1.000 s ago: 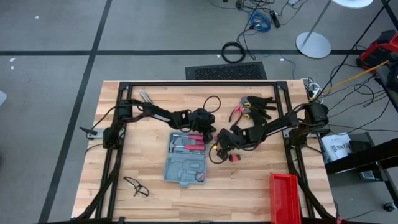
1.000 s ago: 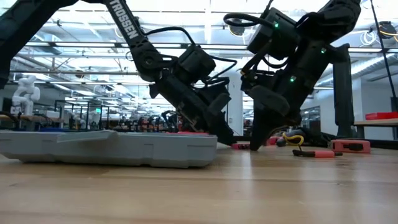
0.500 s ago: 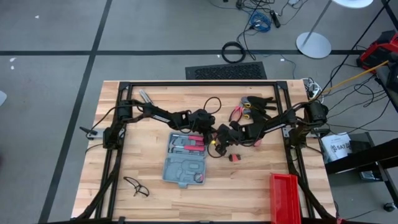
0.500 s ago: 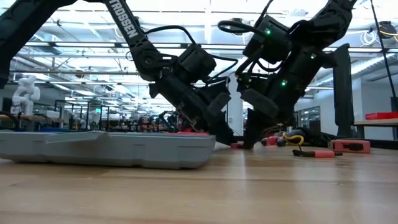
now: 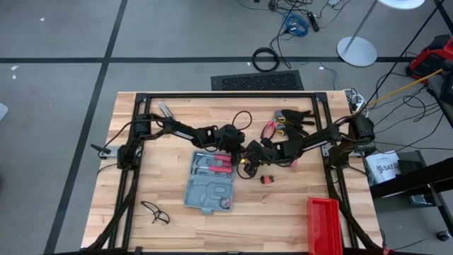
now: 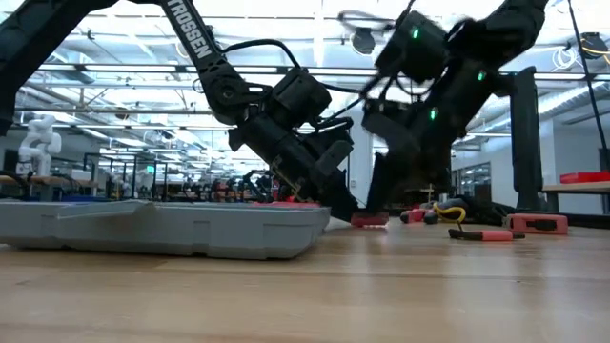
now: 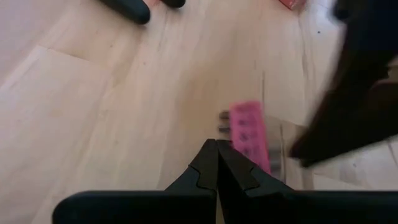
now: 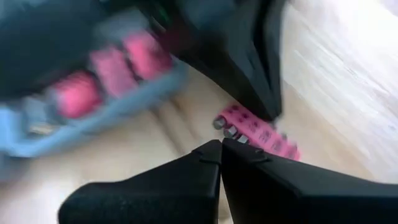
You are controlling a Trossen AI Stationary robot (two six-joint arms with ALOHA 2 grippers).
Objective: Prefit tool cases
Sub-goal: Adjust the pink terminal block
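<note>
Your tool case (image 5: 210, 182) lies open and flat at mid-table, its blue-grey moulded tray facing up, with red-handled tools already seated in the half farther from you. Both grippers are working just beside that half's right edge: the left gripper (image 7: 217, 146) has its fingers pressed together with nothing between them, and the right gripper (image 8: 221, 146) is likewise closed and empty. Between and ahead of the two tips sits a small pink bit holder (image 7: 249, 134), a flat plastic strip with a row of round sockets and metal ends showing at one side; it rests on the bare wood, not in the case. In my judgement the step in hand is nudging or collecting this holder for its recess. Since neither gripper grips it, open one pair of fingers before descending, approach across the strip's narrow width, and keep the other arm clear, as the two tips are crowded. The holder looks smooth and light, so it may skate on the varnished butcher-block table (image 5: 141, 177). A red bin (image 5: 325, 225) stands well apart at the near right corner.
</note>
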